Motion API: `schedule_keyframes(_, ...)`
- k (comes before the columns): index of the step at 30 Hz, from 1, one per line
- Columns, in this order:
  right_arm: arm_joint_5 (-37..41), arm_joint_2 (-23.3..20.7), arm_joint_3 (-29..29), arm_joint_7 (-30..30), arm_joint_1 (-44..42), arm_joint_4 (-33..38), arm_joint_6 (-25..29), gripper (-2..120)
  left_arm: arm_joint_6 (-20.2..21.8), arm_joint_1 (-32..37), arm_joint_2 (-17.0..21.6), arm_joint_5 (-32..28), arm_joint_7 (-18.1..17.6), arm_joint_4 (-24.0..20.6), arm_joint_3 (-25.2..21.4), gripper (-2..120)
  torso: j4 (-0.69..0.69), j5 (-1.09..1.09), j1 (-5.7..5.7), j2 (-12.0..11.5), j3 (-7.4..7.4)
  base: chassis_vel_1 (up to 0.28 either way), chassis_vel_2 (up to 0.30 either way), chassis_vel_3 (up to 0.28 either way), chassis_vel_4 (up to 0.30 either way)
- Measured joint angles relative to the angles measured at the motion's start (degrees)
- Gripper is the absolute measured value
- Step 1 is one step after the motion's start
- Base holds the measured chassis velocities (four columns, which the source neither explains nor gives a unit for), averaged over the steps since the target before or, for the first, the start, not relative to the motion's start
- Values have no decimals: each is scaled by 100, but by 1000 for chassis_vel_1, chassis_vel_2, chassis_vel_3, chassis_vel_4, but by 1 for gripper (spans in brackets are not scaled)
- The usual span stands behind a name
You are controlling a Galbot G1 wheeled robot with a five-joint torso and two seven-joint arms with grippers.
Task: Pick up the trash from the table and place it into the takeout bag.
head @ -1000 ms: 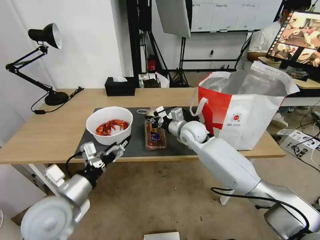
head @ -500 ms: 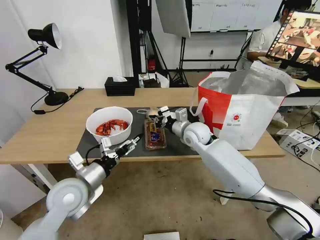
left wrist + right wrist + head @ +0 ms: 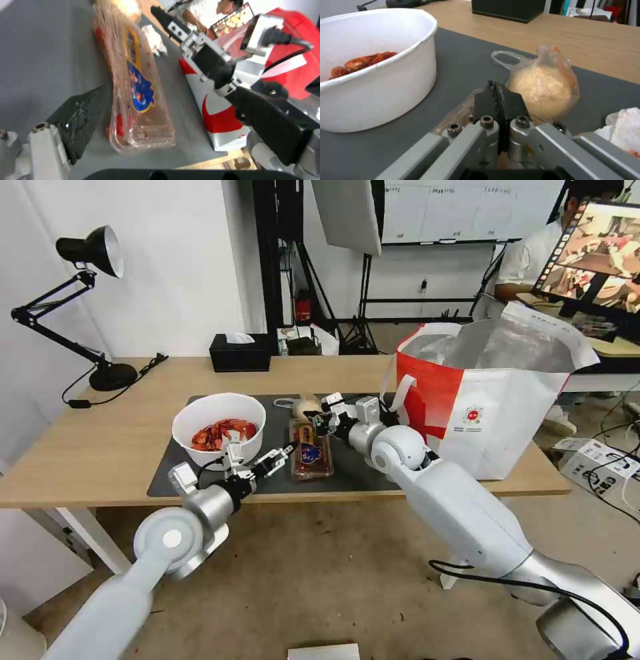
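Nearest, the left gripper reaches in over the counter edge, fingers spread wide either side of the clear tray's near end, apparently lining up a grasp. At the tray's far end, beside the bagged ball, the right gripper has its fingers pressed together with nothing visibly held. The takeout bag stands open farther right, ready to receive trash.

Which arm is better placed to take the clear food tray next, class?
Left, probably. The left gripper is open at the tray's near end; the right gripper is shut over its far end.
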Motion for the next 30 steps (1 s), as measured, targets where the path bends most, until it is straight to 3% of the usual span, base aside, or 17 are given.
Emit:
schedule_keyframes(15, 10, -7, -2, 5, -55, -1, 0, 0, 109, -459, -286, 25, -387, 527, 380, 100, 0, -1, 0, 0, 0, 0, 0, 0, 0)
schedule_keyframes(30, 62, -33, 10, 20, -69, 4, 4, 0, 165, -625, -377, -12, -468, 692, 510, 100, 0, -1, -1, 0, 0, 0, 0, 0, 0)
